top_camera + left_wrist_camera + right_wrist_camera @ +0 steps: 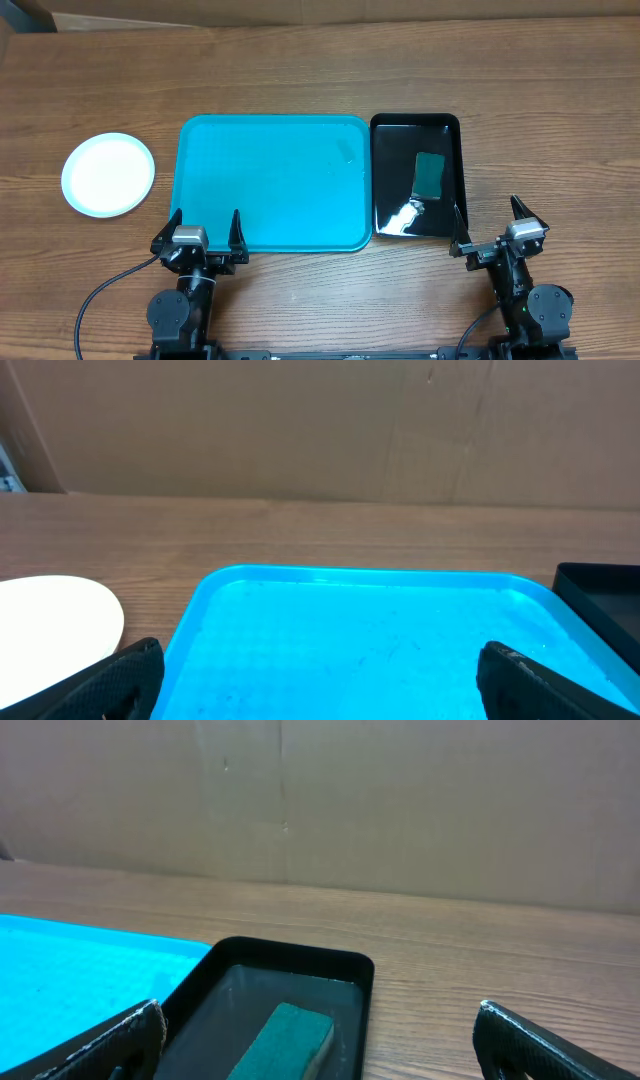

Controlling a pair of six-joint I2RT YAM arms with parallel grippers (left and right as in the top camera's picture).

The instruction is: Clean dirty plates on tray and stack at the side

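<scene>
The turquoise tray (273, 180) lies in the middle of the table with nothing on it; it also shows in the left wrist view (370, 630) and the right wrist view (80, 960). One white plate (108, 174) rests on the table left of the tray, its edge visible in the left wrist view (50, 625). Whether other plates lie under it cannot be told; no yellow-green or pale blue plate shows. My left gripper (204, 230) is open and empty at the tray's near left edge. My right gripper (494, 228) is open and empty near the black tray's front right corner.
A glossy black tray (416, 175) sits right of the turquoise tray, holding a green sponge (430, 174), also seen in the right wrist view (285, 1038). A cardboard wall (320, 420) stands behind the table.
</scene>
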